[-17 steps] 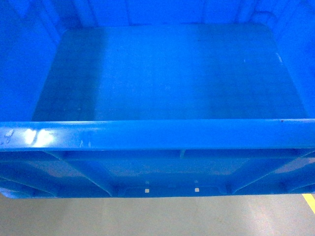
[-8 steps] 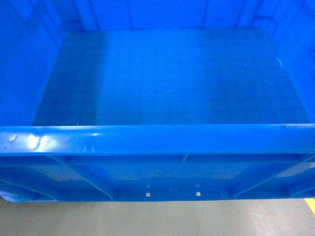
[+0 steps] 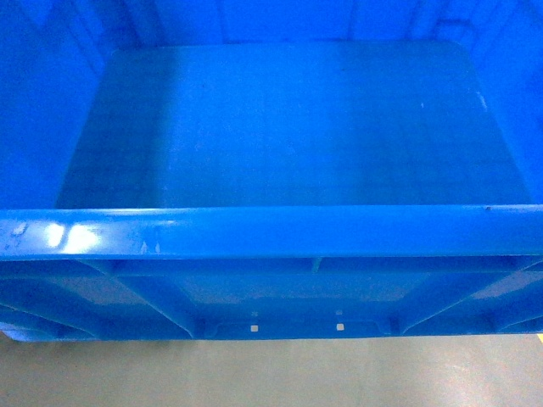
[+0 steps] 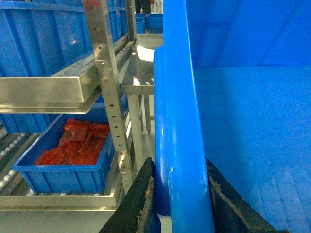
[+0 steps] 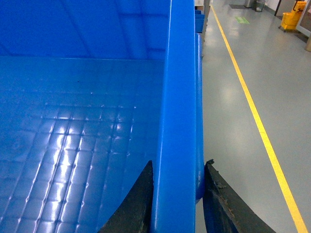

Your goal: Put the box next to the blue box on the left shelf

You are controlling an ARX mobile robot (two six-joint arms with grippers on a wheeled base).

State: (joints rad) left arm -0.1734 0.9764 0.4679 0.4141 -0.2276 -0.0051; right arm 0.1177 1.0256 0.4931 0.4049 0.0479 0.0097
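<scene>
We are pinching the box (image 3: 280,136) by its 2 side rims — the left gripper (image 4: 179,194) straddling the left wall, the right gripper (image 5: 176,194) the right wall — so it is riding level above the floor (image 5: 243,121); the left shelf (image 4: 58,87) is standing just beside it.

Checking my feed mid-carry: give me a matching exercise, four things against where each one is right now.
1. left gripper
2. right gripper
3. red packets
4. yellow line

a. on the floor, right of the box
b. in a small bin on the rack
c. clamped on the box's right rim
d. clamped on the box's left rim

Pairs: 1-d, 2-c, 3-b, 4-a
</scene>
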